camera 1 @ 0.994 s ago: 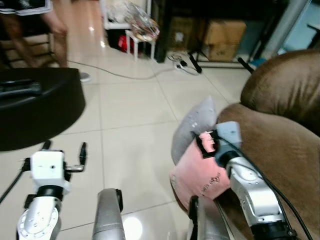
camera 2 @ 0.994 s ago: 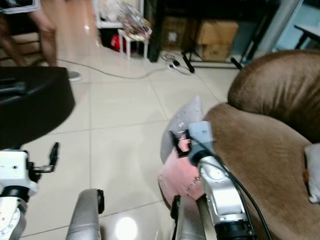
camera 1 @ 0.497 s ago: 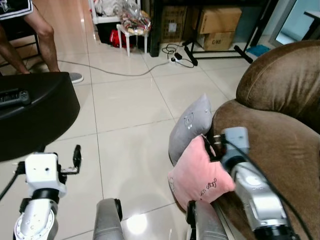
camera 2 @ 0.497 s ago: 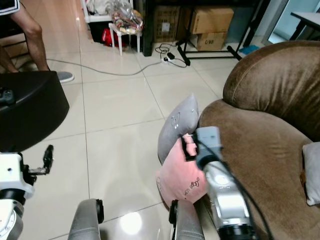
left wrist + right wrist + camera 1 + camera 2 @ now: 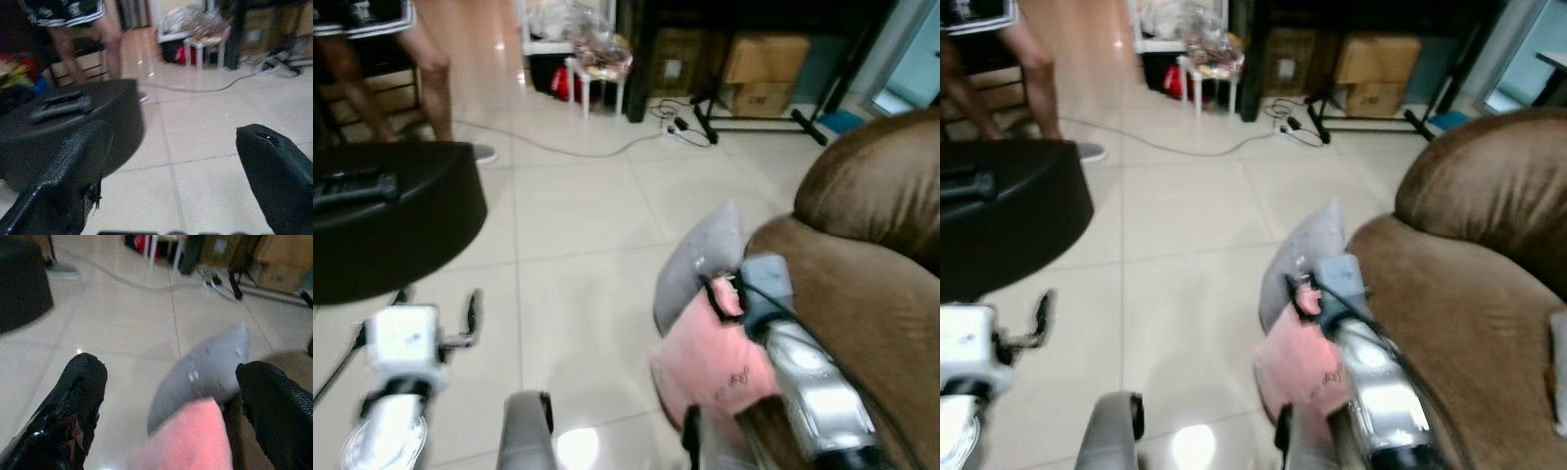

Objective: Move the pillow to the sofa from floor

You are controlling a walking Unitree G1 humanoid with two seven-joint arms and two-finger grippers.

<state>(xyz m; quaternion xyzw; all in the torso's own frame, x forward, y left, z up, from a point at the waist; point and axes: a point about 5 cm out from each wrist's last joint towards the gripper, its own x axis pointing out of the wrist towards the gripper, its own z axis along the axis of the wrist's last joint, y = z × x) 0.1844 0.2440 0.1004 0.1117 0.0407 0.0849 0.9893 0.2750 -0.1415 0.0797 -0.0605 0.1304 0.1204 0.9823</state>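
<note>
Now the right gripper (image 5: 171, 401) is hovering over the pink pillow (image 5: 715, 362).
Its jaws are gaping wide, gripping nothing; the pillow is leaning on the brown sofa (image 5: 871, 284), near a grey pillow (image 5: 700, 259); the left gripper (image 5: 171, 161) is open too.

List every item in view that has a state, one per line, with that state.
Pink pillow: on the floor, leaning against the sofa.
Grey pillow: upright behind the pink one, against the sofa.
Right hand: open, just above the pink pillow.
Left hand: open, holding nothing.
</note>
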